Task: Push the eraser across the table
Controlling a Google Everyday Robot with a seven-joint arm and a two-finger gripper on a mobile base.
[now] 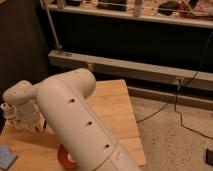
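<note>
Tool [27, 122] low by table [115, 107] left edge

Pincer [27, 122]: far left of view, low.
Blue pad [6, 156]: near the pincer, left of it and closer to the camera.
Orange ring [66, 156]: right of the pincer, closer to the camera, partly hidden.
Cable [172, 105]: far right of the pincer, on speckled floor [175, 142].
Rail [125, 67]: behind the pincer, well apart.
</note>
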